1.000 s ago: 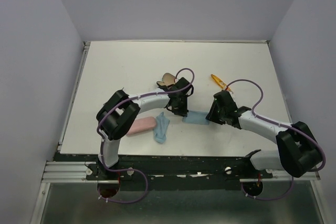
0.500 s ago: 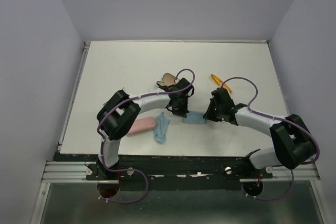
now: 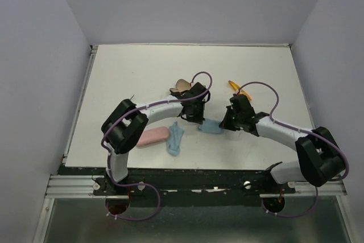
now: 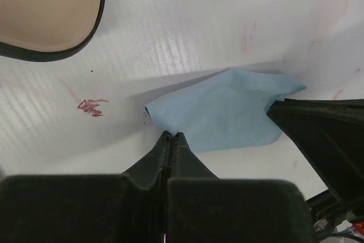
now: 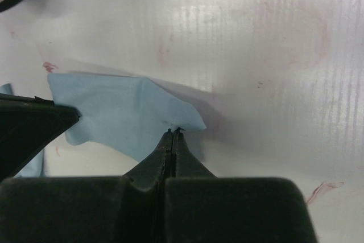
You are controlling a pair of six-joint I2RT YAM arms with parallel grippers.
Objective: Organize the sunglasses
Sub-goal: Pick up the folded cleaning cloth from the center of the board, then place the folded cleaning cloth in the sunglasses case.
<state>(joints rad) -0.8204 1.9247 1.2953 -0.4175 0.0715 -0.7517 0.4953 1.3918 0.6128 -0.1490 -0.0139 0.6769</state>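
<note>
The sunglasses [image 3: 238, 88], a slim orange-yellow folded pair, lie on the white table just beyond my right arm, and neither gripper touches them. Between the two grippers hangs a light-blue cloth [image 3: 211, 126], raised a little off the table. My left gripper [image 3: 197, 119] is shut on the cloth's left edge; in the left wrist view its tips [image 4: 171, 135] pinch the cloth [image 4: 227, 115]. My right gripper [image 3: 226, 124] is shut on the cloth's right corner, with its tips [image 5: 175, 132] closed on the cloth [image 5: 119, 112].
An open black case [image 3: 182, 87] with a beige lining lies behind the left gripper and also shows as the case [image 4: 45, 9] in the left wrist view. A pink case [image 3: 153, 136] and a second light-blue cloth [image 3: 175, 138] lie near the front left.
Both grippers have closed on the ends of the cloth between them. The right arm has edged left, and the cloth has bunched slightly and lifted.
</note>
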